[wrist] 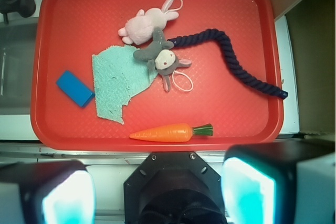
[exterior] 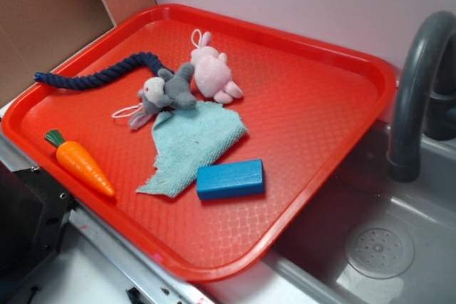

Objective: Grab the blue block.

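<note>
The blue block (exterior: 230,179) lies flat on the red tray (exterior: 313,112), low and centre in the exterior view, its long side just beside the lower edge of the light-teal terry cloth (exterior: 192,144); whether they touch is hard to judge. In the wrist view the block (wrist: 75,88) sits at the left of the tray (wrist: 252,35), next to the cloth (wrist: 116,81).

The arm does not show in the exterior view. In the wrist view the camera looks straight down from above the tray's near edge; the two fingers (wrist: 68,195) fill the bottom corners of the frame, blurred and cut off by the edge, spread wide apart with nothing between them, well apart from the block.

A grey plush bunny (wrist: 160,57) overlaps the cloth's upper corner, and a pink plush bunny (wrist: 144,24) lies against it. A dark navy rope (wrist: 231,59) curves off from the grey bunny towards the right. A toy carrot (wrist: 168,132) lies near the tray's lower rim. In the exterior view a grey sink (exterior: 385,247) with a dark tap, cut off at the right edge, adjoins the tray.
</note>
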Controlling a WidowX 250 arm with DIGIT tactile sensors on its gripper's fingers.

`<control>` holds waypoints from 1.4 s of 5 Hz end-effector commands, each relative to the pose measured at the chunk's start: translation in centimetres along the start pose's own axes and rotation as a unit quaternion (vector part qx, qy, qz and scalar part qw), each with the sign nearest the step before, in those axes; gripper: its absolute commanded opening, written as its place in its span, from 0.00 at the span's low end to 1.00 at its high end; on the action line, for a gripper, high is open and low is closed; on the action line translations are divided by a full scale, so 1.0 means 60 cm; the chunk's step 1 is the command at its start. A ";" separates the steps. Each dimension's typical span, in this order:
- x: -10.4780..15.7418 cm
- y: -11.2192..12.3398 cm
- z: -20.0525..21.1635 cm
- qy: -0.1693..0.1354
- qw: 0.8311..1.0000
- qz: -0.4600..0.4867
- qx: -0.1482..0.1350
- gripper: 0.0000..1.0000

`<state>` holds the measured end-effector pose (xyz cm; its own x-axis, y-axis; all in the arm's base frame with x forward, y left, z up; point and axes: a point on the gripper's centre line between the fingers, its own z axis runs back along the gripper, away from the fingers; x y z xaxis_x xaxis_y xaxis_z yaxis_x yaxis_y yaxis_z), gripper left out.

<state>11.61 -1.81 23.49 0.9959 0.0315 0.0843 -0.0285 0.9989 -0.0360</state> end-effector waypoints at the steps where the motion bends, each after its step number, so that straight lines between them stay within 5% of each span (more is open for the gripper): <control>1: 0.000 0.000 0.000 0.000 1.000 0.000 0.000 1.00; 2: 0.026 -0.014 -0.013 -0.024 0.998 -0.059 0.007 1.00; 4: 0.076 -0.111 -0.084 -0.036 0.971 -0.236 -0.012 1.00; 6: 0.101 -0.174 -0.176 -0.018 0.962 -0.270 0.019 1.00; 7: 0.107 -0.194 -0.231 -0.003 0.961 -0.278 0.012 1.00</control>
<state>19.57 -13.16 9.80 0.8590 -0.5098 0.0473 0.5082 0.8602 0.0419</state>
